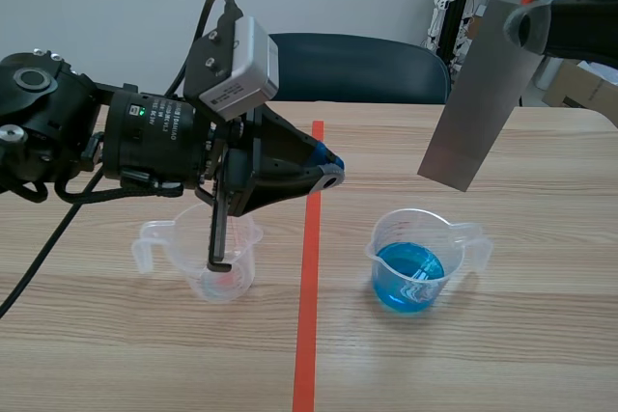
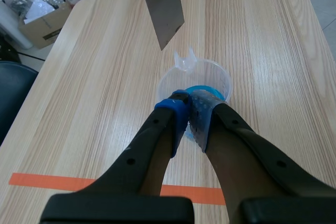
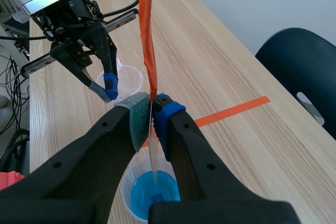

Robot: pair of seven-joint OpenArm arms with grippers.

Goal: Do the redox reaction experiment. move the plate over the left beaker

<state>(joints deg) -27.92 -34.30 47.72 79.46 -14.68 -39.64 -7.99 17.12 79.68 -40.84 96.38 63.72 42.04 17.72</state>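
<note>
Presently, plate position: the plate (image 1: 478,94) is off the surface, hanging tilted in the air over the right half, toward the far edge. Its lower corner is above and just behind the right beaker (image 1: 425,224).
Plate relative to right gripper: clamped by its upper part between the two pads of the right gripper (image 3: 151,109). It is seen edge-on there, with its lower end over the blue liquid (image 1: 410,277).
Plate marking: an orange strip (image 3: 148,35) runs up from the plate's top.
Left gripper: the left gripper (image 2: 190,109) is closed on nothing, its pads meeting. It is raised above the left beaker (image 1: 241,260), and its tips point toward the tape line (image 1: 309,277).
Plate relative to left beaker: well apart; the tape line lies between them.
Count, plates: one.
Count, beakers: two, both clear with handles. The left holds no visible liquid; the right holds blue liquid.
Count, grippers: two.
Other: one dark chair (image 1: 357,65) beyond the far edge.
</note>
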